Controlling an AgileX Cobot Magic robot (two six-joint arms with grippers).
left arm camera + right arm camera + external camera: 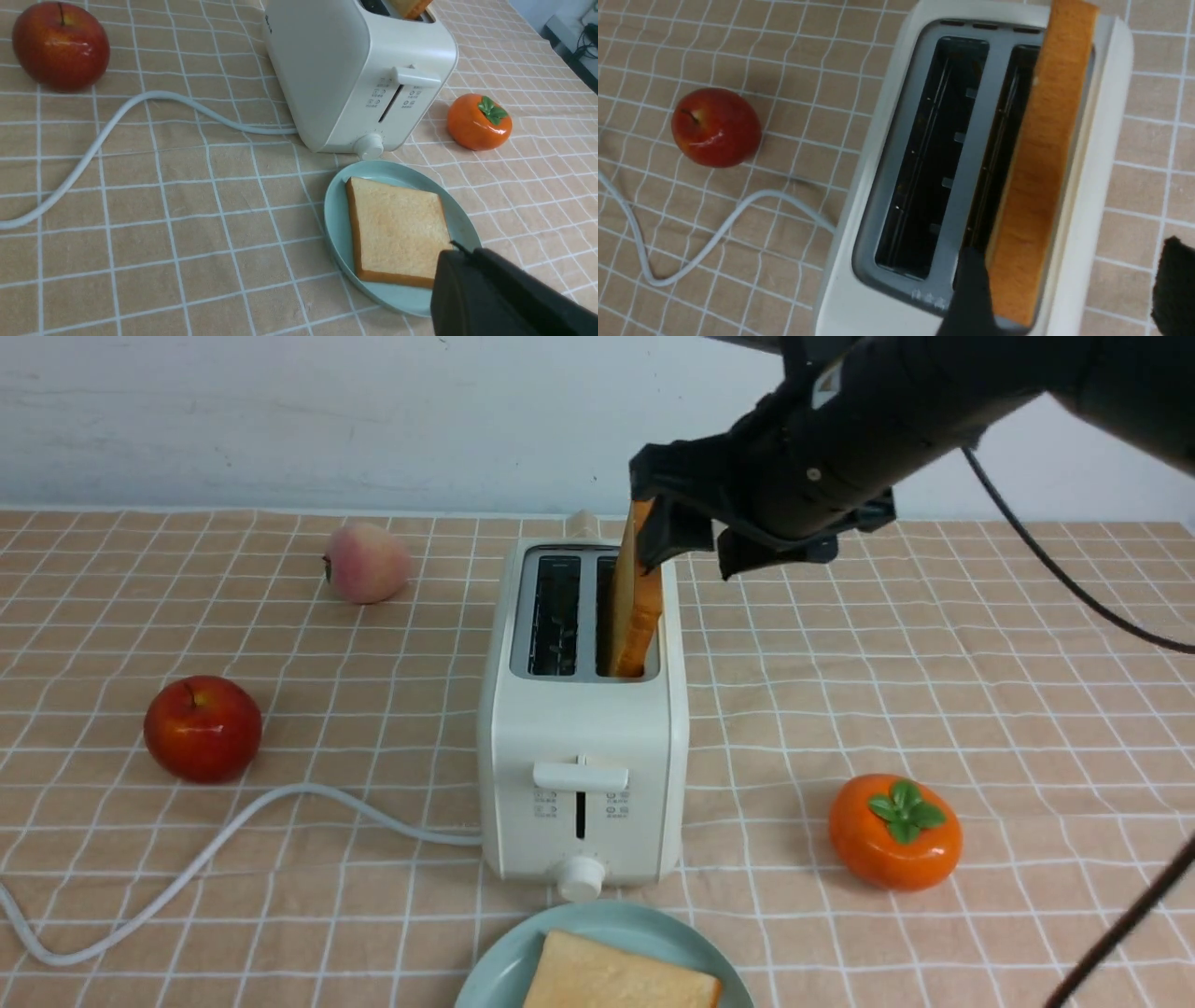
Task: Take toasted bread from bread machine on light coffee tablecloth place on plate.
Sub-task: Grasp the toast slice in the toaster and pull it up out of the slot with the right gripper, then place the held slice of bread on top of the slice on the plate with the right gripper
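Here my right gripper (695, 551), spread, straddles the light, crumbly toasted bread (644, 616); I judge its top crust the hold

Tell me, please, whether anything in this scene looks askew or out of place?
Only the toast slice in the right slot of the toaster: it sticks half out and leans sideways instead of standing upright, with the open right hand by its top edge.

Bright, even, diffuse light from above; soft shadows beside toaster (583, 756) and orange fruit (894, 833). Small glare on red apple (203, 728). Right wrist view slightly blurred.
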